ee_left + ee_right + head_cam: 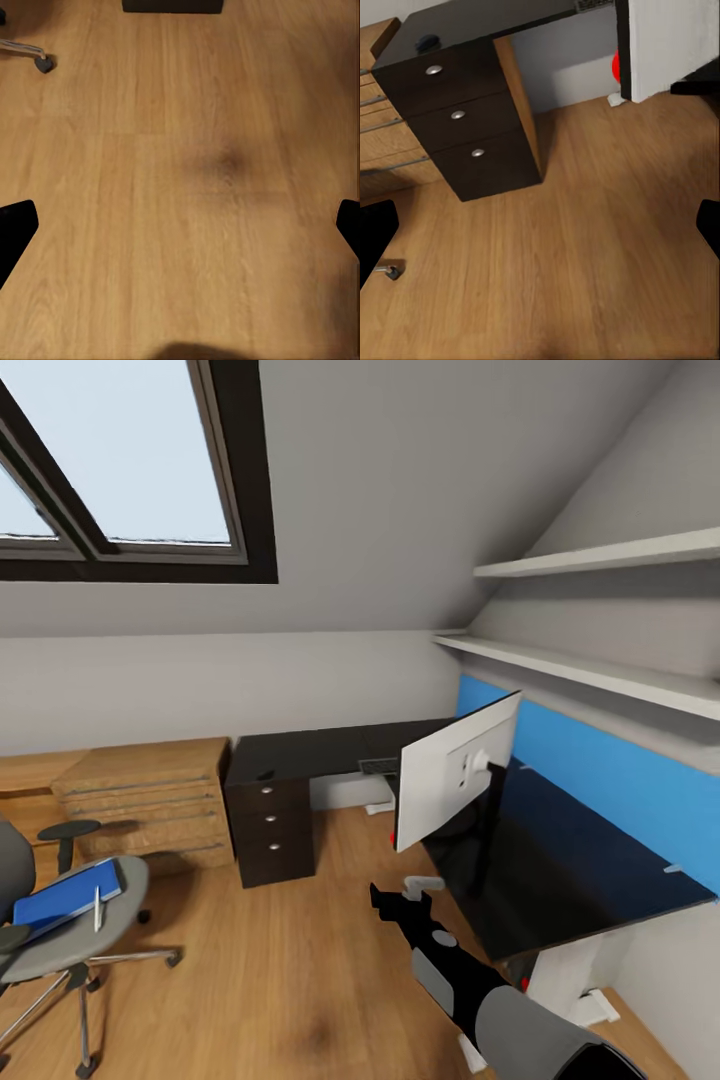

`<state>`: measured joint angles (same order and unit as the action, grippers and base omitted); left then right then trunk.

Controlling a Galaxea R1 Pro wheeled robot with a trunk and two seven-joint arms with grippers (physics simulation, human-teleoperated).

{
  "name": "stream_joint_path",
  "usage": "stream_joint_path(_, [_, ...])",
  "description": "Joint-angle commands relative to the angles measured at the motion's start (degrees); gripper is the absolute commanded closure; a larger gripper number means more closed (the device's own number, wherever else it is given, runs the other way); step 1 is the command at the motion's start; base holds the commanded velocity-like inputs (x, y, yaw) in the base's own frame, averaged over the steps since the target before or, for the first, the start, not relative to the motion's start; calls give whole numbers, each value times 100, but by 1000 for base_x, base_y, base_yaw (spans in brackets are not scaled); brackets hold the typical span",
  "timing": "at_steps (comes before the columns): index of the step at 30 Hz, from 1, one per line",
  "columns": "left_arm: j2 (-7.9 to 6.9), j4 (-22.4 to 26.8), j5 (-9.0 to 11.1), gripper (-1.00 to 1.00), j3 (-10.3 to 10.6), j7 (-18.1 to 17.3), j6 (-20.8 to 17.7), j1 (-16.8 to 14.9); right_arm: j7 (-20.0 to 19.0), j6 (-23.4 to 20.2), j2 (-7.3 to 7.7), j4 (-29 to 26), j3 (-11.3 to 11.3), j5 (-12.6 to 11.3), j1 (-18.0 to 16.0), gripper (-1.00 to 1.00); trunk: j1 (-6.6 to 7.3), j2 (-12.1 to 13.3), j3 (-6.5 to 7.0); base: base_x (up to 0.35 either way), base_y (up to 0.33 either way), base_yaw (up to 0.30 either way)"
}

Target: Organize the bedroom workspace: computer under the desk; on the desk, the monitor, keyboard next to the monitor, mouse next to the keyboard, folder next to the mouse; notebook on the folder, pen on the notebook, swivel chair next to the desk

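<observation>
Right gripper [400, 905] — monitor [455, 780] seemingly back-on.

The monitor [455, 780] stands on the bench [560, 860]. The folder [65, 900] lies on the swivel chair [75, 935], left of the bench.
</observation>
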<state>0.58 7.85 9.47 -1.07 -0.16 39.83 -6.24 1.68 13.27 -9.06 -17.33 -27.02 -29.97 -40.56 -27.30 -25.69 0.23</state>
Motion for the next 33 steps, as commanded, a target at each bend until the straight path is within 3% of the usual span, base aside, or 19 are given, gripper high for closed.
stream_joint_path(1, [0,-3,11,-100,-7,-2,16,0,17,28,1,10,-48,-52,-5,-100,-2,-4,-2,0,0,-189])
stream_joint_path(12, [3,-3,11,-100,-7,-1,16,0,-29,35,32,15,-58,-3,-5,-100,-2,-4,-2,0,-147,-61])
stream_joint_path(20, [-1,-3,11,-100,-7,-1,16,-1,-36,36,196,-21,-62,8,-5,-100,-2,-4,-2,0,-257,-5])
stream_joint_path(33, [-8,-4,14,-100,-7,-1,16,0,-24,44,231,-30,-56,9,-5,-100,-2,-4,-2,0,-150,0])
